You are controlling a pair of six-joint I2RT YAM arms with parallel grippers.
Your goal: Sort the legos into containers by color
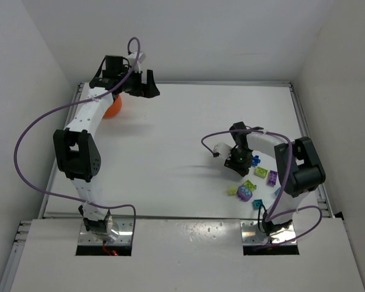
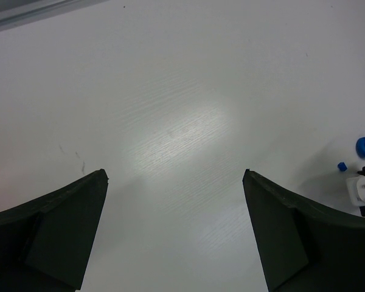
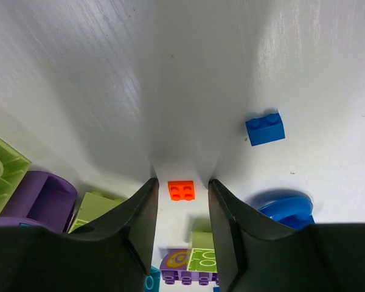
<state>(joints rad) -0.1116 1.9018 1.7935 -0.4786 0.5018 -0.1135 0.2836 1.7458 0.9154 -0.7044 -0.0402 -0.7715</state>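
Right end effector (image 3: 182,180) astride orange lego (image 3: 181,190) — jaws narrow, nothing gripped.
Lego lies on the counter (image 3: 201,73) between the jaws, squarish, a gap each side — blue lego (image 3: 264,128) beyond it, to the right.

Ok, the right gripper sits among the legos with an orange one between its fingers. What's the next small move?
Probably close the right gripper on the orange brick. It lies between the fingers with a gap on each side, so it is not gripped yet. The blue brick sits outside the fingers, so closing should catch only the orange one.
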